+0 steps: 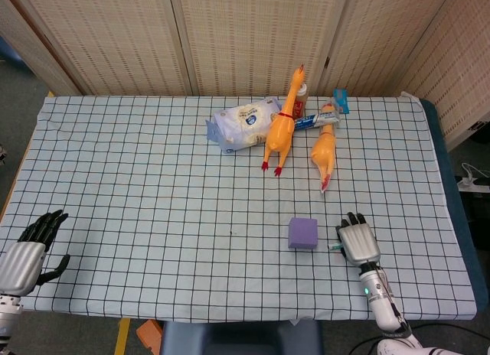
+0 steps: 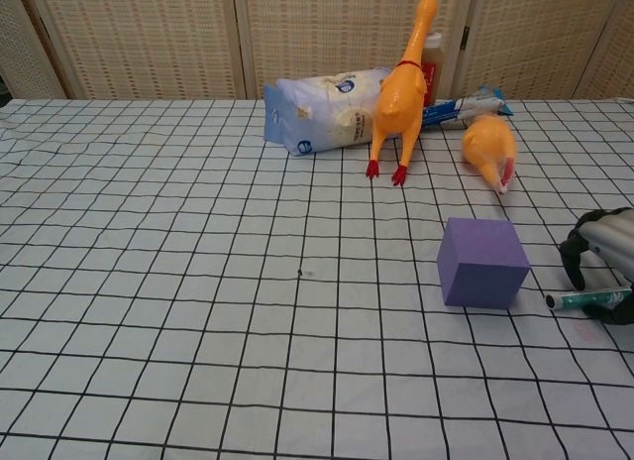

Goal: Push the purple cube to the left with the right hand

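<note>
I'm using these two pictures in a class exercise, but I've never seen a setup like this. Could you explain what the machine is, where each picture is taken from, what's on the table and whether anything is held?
It is a two-armed robot with humanlike hands, steered remotely by a person. One picture looks down from its head, the other forward from its chest.

On the checked tablecloth sit a purple cube, two rubber chickens, a white packet and a toothpaste tube.

The right hand rests beside the cube without touching it, fingers curled over a green marker. The left hand hovers open at the table's other corner, holding nothing.
</note>
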